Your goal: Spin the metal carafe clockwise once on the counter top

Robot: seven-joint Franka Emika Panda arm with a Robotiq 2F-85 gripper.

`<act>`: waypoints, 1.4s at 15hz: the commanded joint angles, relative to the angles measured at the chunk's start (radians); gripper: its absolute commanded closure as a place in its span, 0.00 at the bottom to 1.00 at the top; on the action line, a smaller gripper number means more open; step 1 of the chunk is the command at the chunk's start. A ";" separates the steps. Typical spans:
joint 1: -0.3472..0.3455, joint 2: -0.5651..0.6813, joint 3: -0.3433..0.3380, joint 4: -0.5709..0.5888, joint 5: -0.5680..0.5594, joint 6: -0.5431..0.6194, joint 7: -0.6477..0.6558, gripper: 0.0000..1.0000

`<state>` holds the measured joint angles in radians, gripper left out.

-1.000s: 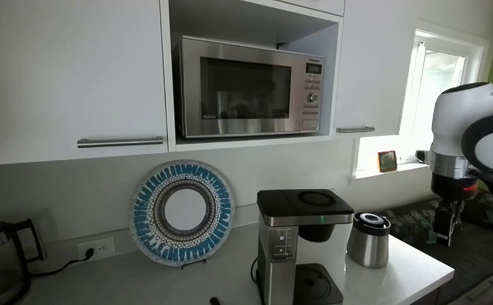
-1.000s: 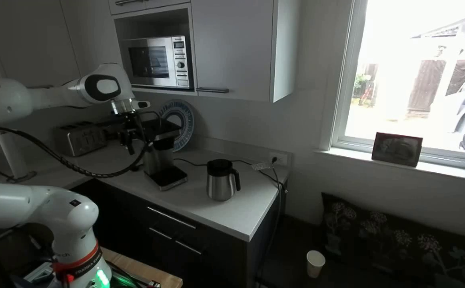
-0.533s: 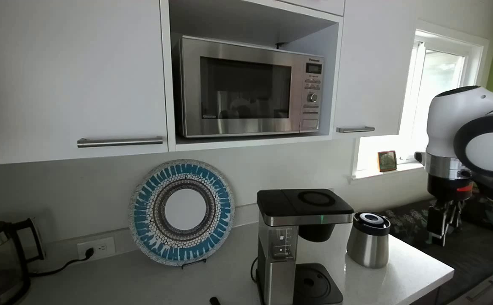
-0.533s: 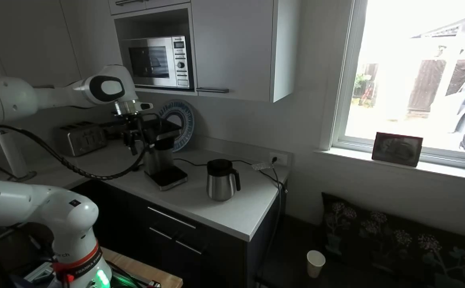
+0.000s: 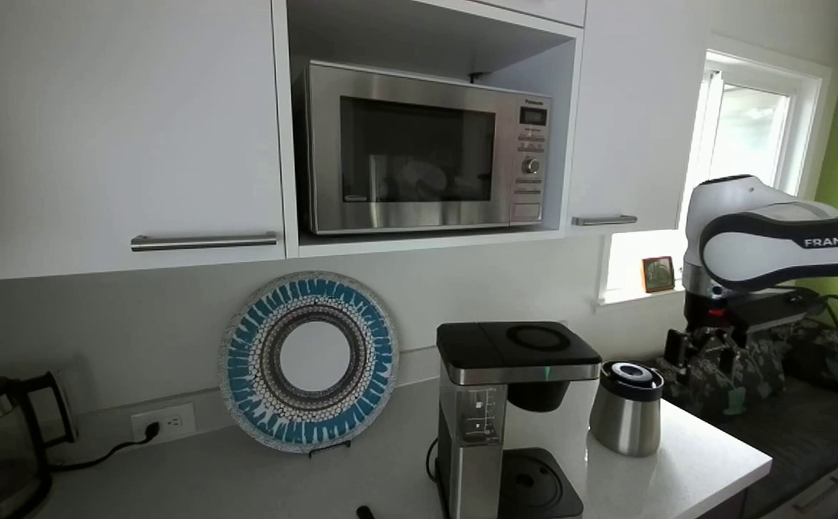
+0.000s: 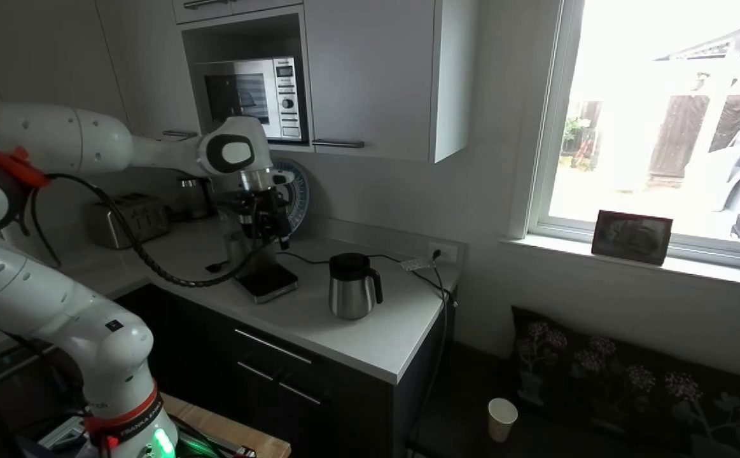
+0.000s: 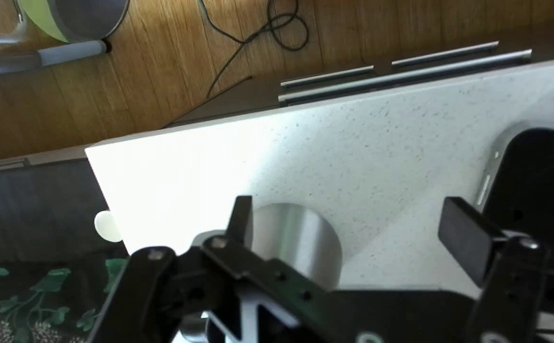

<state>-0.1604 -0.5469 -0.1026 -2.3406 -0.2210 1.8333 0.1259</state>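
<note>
The metal carafe (image 5: pixel 625 422), brushed steel with a dark lid, stands upright on the whitish counter top (image 6: pixel 382 346). In an exterior view its black handle (image 6: pixel 377 287) points to the right, toward the counter's end. My gripper (image 6: pixel 274 236) is open and empty, above counter height and apart from the carafe. In an exterior view the gripper (image 5: pixel 701 360) shows to the right of the lid. In the wrist view the carafe's steel side (image 7: pixel 300 233) shows below, partly hidden by the left finger (image 7: pixel 241 216) and gripper body. The right finger (image 7: pixel 467 240) shows over the counter.
The black-and-silver coffee machine (image 5: pixel 473 461) stands beside the carafe; its dark base (image 7: pixel 548 181) shows at the wrist view's right. A decorated plate (image 5: pixel 310 360) leans on the wall. A microwave (image 5: pixel 419 148) sits above. A power cord (image 6: pixel 436 280) lies near the counter's end.
The arm has swung toward the carafe: left in an exterior view, right in the other exterior view. The gripper has turned. The carafe has not moved.
</note>
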 commanded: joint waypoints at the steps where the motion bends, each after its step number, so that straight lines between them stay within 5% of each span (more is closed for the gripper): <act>1: -0.035 0.154 -0.031 0.097 0.026 0.006 0.036 0.00; 3: -0.044 0.228 -0.044 0.135 0.049 -0.010 0.064 0.00; 4: -0.038 0.144 -0.035 0.082 0.018 0.006 0.027 0.00; 9: -0.039 0.164 -0.034 0.095 0.018 0.007 0.029 0.00; 21: -0.139 0.458 -0.088 0.292 0.066 0.174 0.564 0.00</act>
<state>-0.2901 -0.1735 -0.1716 -2.1288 -0.1974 2.0090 0.5936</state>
